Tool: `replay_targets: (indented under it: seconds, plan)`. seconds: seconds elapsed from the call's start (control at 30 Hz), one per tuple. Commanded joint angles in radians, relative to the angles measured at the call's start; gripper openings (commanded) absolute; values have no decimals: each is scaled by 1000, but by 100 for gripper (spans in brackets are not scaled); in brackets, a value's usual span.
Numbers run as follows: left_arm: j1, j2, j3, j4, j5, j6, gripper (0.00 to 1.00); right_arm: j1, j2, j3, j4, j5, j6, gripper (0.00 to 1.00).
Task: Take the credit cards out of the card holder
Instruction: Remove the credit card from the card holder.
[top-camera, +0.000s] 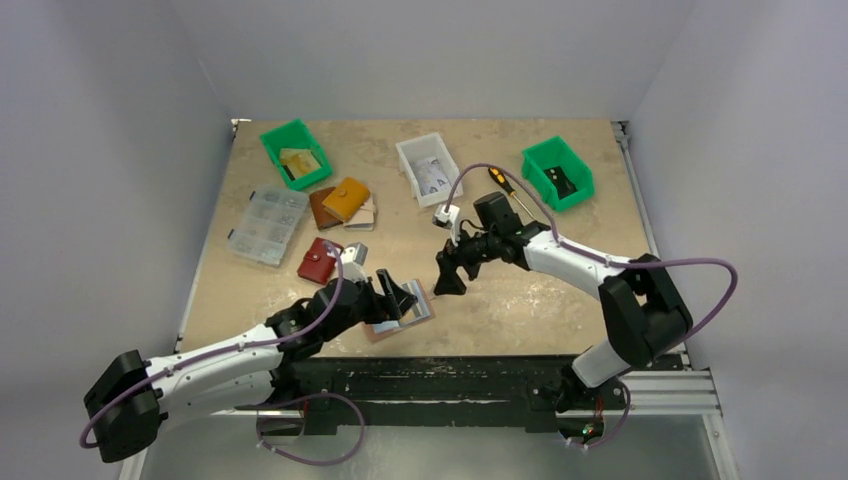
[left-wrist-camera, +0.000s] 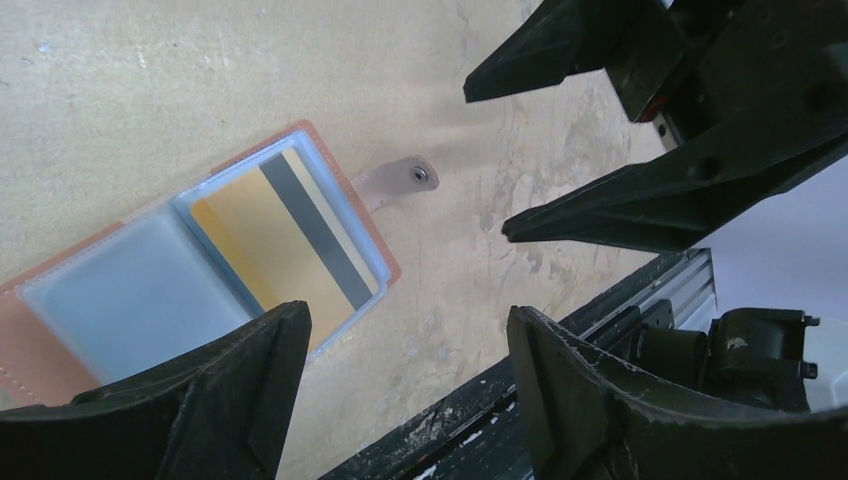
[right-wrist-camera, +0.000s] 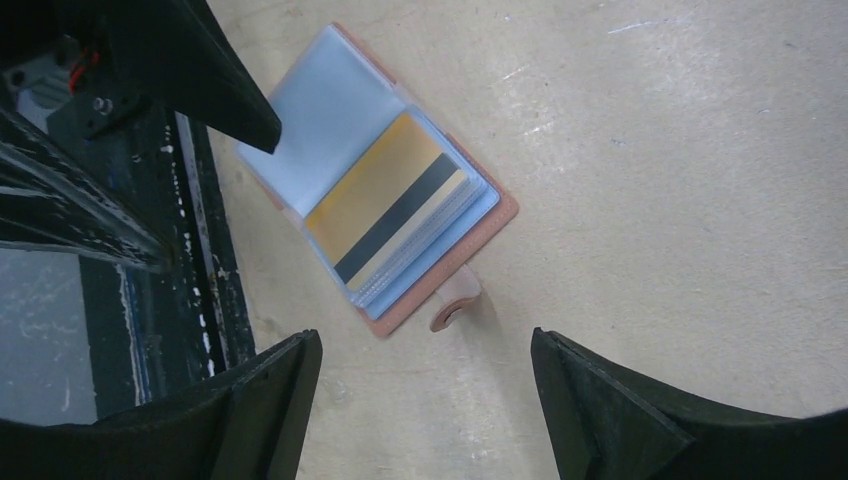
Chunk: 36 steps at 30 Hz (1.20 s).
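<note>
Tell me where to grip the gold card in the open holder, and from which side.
Take the gold card by a short end, coming in low along its length. It lies flat, fully covered by clear plastic inside the card holder, so no edge is free to pinch from above. Which end is open cannot be told from these views.

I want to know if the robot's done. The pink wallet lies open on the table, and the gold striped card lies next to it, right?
Not quite. The card holder lies open on the table, but the gold striped card sits inside it, not next to it. The right wrist view shows this.
</note>
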Motion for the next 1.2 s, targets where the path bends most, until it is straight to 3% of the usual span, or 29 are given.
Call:
replay_targets:
  seconds: [0.0,0.3,0.8,0.93,1.17]
  plan:
    - [-5,-67,-30,-33,-71,-29,76,50,26,60,1,117,-13,84]
    - [-6,-65,-32,-30,-84,-31,76,97,91,85,7,205,18,69]
    - [-5,-62,-61,2,-68,-66,76,114,140,93,17,188,54,45]
    - [-5,-64,-71,14,-68,-76,76,117,149,95,17,205,57,33]
    - [-5,-52,-72,28,-59,-76,76,116,143,101,7,237,57,2]
